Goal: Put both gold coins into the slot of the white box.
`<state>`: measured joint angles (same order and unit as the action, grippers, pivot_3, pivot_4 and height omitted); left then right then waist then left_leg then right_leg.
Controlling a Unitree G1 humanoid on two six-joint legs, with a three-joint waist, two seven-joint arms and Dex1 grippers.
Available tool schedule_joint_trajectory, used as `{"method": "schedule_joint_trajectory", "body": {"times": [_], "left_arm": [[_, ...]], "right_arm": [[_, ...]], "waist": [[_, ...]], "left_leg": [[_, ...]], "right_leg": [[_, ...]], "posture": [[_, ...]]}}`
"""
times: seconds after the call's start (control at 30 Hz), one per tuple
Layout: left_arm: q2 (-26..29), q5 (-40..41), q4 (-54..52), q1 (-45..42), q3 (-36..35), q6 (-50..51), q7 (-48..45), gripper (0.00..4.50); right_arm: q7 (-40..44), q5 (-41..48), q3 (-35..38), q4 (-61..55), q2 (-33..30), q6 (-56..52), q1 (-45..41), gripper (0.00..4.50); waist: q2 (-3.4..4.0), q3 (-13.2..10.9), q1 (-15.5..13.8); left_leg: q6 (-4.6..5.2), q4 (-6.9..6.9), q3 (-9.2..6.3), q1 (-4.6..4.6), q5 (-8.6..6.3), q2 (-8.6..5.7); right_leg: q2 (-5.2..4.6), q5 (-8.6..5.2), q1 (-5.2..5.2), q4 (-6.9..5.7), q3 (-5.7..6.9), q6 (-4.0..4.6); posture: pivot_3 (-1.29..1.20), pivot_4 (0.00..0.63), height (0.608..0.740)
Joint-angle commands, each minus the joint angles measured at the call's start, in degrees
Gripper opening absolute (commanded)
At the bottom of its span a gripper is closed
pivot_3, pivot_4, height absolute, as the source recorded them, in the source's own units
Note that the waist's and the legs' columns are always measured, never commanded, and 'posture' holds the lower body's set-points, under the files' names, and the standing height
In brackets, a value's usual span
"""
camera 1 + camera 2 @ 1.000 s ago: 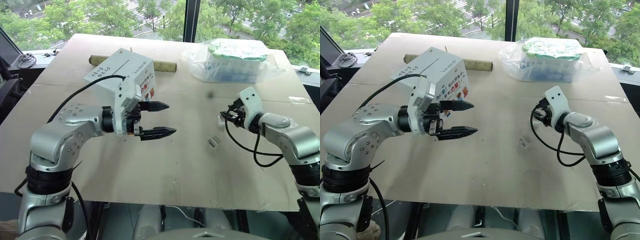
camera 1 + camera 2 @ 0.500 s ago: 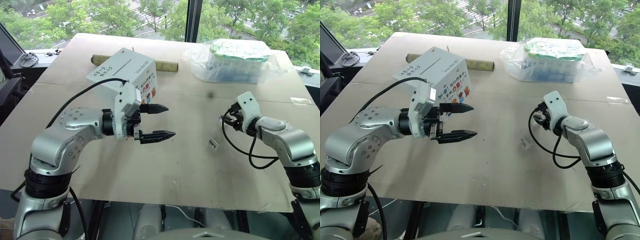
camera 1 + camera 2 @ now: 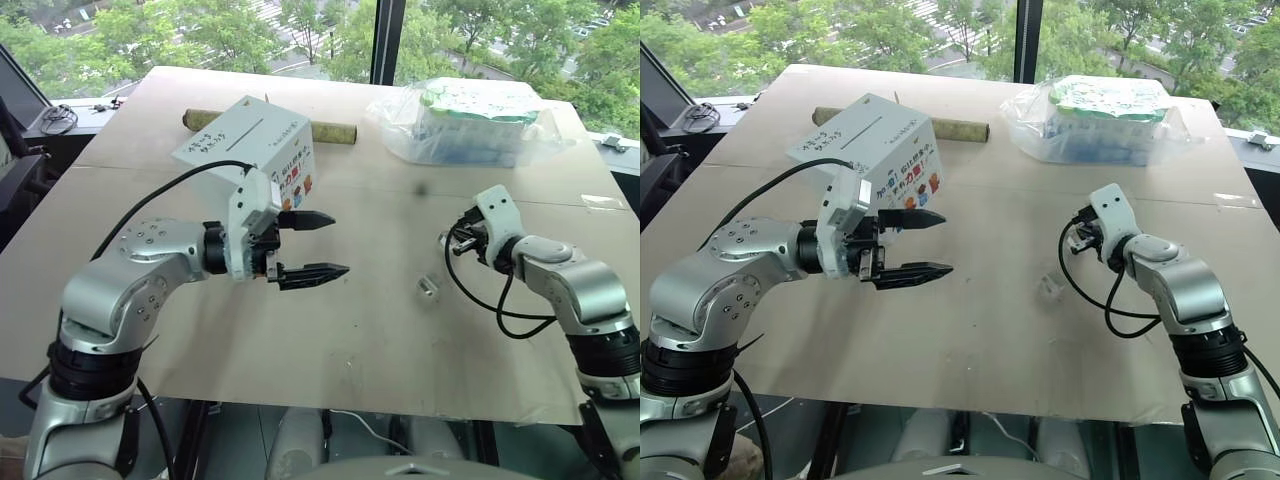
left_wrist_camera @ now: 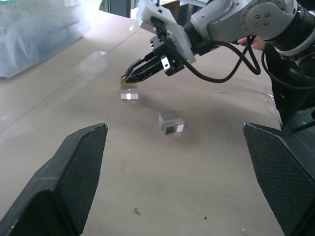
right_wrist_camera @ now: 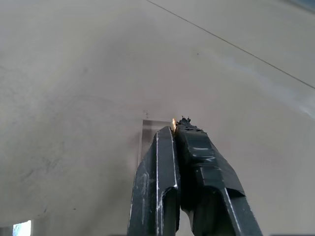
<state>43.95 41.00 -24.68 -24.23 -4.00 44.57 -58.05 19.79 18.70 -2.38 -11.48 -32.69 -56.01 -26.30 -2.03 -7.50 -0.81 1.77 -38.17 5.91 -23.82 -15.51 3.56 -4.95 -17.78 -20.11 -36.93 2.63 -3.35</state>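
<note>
While the plywood table spreads below the windows, a clear bag of white-green packs sits at its two o'clock corner and the white box stands at about eleven o'clock, tilted, with the slot a dark line across its top face. A cardboard tube lies behind the box, partly hidden by it.

Just in front of the box, the left gripper hangs above the table with its two black fingers spread as wide as they go, nothing between them; in the left wrist view the same fingers frame a clear casing on the tabletop.

At three o'clock of the table centre, the right gripper points down toward the surface, its fingers pressed together. A sliver of gold, one of the gold coins, shows pinched at the very tips in the right wrist view, and the left wrist view shows a gold speck at the same tips. Directly beneath those tips a clear plastic casing lies flat on the table.

A second clear casing rests on the table at roughly four o'clock, between the two arms and nearer the right one; whether it holds a coin cannot be told.
</note>
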Motion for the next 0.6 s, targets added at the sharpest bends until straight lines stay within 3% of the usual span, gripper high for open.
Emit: {"method": "schedule_joint_trajectory", "body": {"times": [0.03,0.3,0.43,0.6], "left_arm": [[-1.9,4.3,0.0,-1.2,-2.6,2.5,3.3,4.5],[-5.7,15.3,4.0,-7.0,-5.6,12.7,10.3,4.5],[-8.5,20.1,7.4,-12.0,-5.8,15.9,12.1,3.35],[-9.1,21.4,9.8,-15.7,-4.3,17.0,10.8,3.35]], "right_arm": [[2.0,3.8,7.4,-5.8,-0.4,-0.2,-0.6,0.06],[4.5,27.1,22.4,-16.2,5.7,-10.2,-4.2,0.06],[1.4,42.7,23.1,-22.1,9.2,-14.6,-9.8,0.0],[-2.8,54.7,20.9,-23.2,8.4,-15.2,-13.5,0.0]], "waist": [[0.01,0.0,0.0],[0.0,0.0,0.1],[0.02,0.0,0.1],[-0.01,0.0,0.1]], "left_leg": [[0.0,0.0,0.0,0.0,0.0,0.0],[0.0,0.01,-0.05,0.01,0.0,0.04],[0.0,0.02,-0.09,0.01,0.0,0.04],[0.01,0.03,-0.15,0.02,0.0,-0.04]], "right_leg": [[-0.01,0.0,0.0,0.0,0.0,0.0],[0.03,0.0,0.04,-0.04,0.0,0.0],[0.04,0.0,0.01,-0.14,0.01,0.0],[0.0,0.01,0.08,-0.16,0.05,0.0]], "posture": [[0.0,0.15,0.74],[0.0,0.15,0.74],[0.0,0.15,0.74],[0.0,0.15,0.74]]}}
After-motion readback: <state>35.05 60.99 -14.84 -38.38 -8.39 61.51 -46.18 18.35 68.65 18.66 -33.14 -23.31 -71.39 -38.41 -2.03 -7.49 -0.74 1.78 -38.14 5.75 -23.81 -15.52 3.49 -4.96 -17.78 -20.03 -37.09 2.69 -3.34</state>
